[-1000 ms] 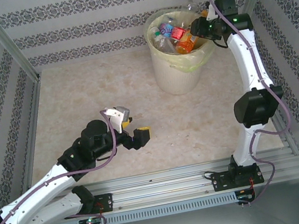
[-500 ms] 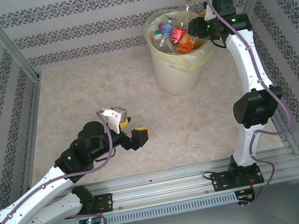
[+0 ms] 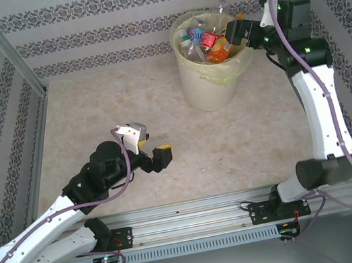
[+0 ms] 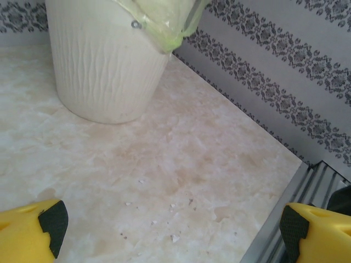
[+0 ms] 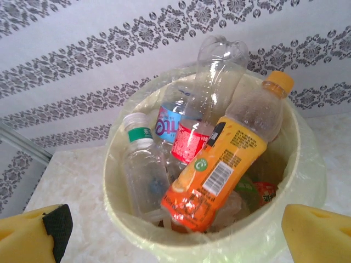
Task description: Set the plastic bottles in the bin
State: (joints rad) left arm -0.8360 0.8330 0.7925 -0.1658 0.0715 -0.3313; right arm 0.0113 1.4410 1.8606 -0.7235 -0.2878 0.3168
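Observation:
The bin (image 3: pixel 209 85) stands at the back of the table, a cream bucket lined with a pale green bag. Several plastic bottles (image 3: pixel 204 41) lie piled inside it. In the right wrist view an orange-labelled bottle (image 5: pixel 225 159) leans on top, beside a green-labelled one (image 5: pixel 143 170) and a red-labelled one (image 5: pixel 189 139). My right gripper (image 3: pixel 237 29) hovers at the bin's right rim (image 5: pixel 312 175), open (image 5: pixel 175 235) and holding nothing. My left gripper (image 3: pixel 151 146) hovers well above the table, just left of its middle, open (image 4: pixel 173 235) with only bare table between its fingers.
Patterned walls close in the table (image 3: pixel 91 112) on three sides. A metal rail (image 3: pixel 196 206) runs along the front edge, also seen as the rail (image 4: pixel 285 219) at the left wrist view's lower right. The bin's ribbed wall (image 4: pixel 104 66) stands ahead of the left gripper.
The right arm has swung its elbow out to the right and its wrist has drawn back slightly from over the bin. The left gripper has shifted slightly left.

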